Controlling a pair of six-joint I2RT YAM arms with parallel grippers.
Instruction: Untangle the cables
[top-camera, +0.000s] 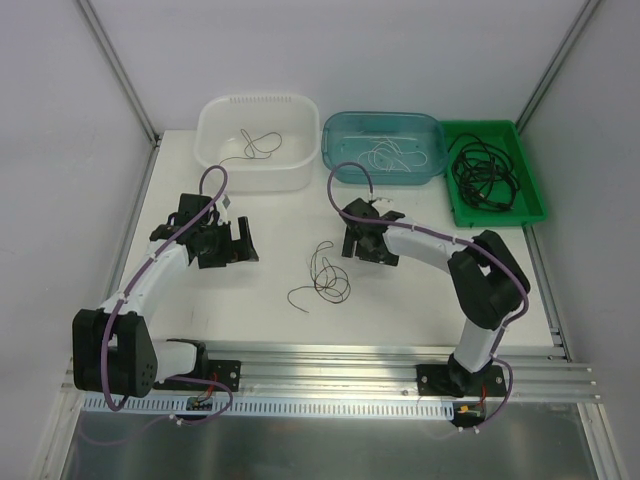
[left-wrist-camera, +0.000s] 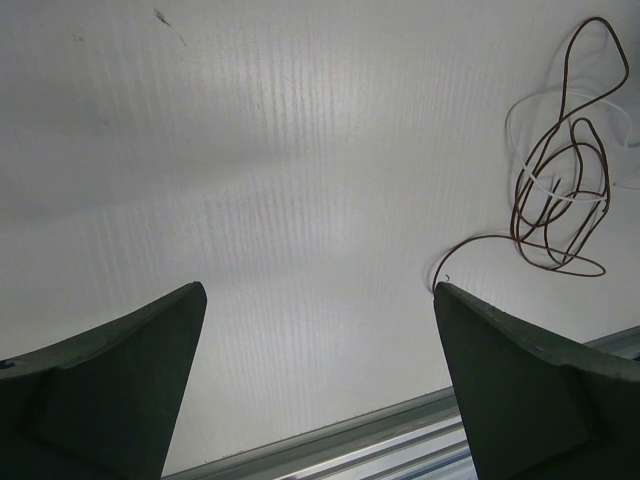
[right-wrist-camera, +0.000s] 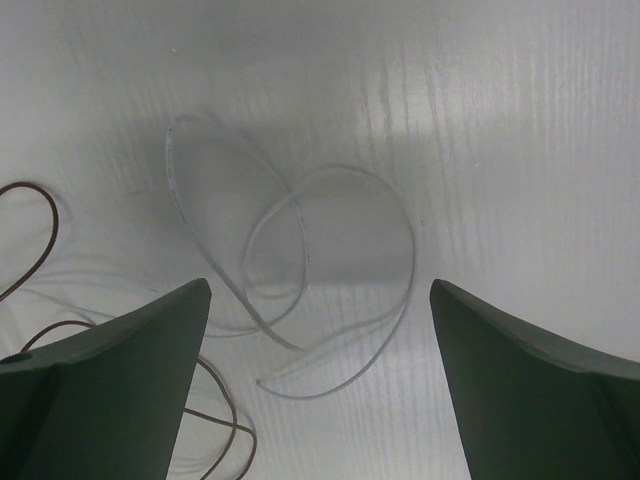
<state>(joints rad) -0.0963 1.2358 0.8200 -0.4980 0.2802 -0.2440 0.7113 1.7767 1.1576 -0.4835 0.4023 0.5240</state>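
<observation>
A thin dark brown cable (top-camera: 327, 272) lies in loose loops on the white table, between the two arms. In the left wrist view the same brown cable (left-wrist-camera: 556, 190) is interlaced with a thin white cable (left-wrist-camera: 560, 196) at the upper right, its free end curling down by my right finger. The right wrist view looks straight down on the white cable (right-wrist-camera: 411, 250), looped on the table, with the brown cable (right-wrist-camera: 48, 225) at the left edge. My left gripper (top-camera: 240, 246) (left-wrist-camera: 320, 292) is open and empty, left of the tangle. My right gripper (top-camera: 361, 246) (right-wrist-camera: 320, 287) is open above the white loops, holding nothing.
A white tub (top-camera: 222, 162) at the back holds a dark wire. A teal tub (top-camera: 336, 135) beside it holds white cords. A green tray (top-camera: 530, 200) at the back right holds black cables. An aluminium rail (top-camera: 330, 370) runs along the near edge.
</observation>
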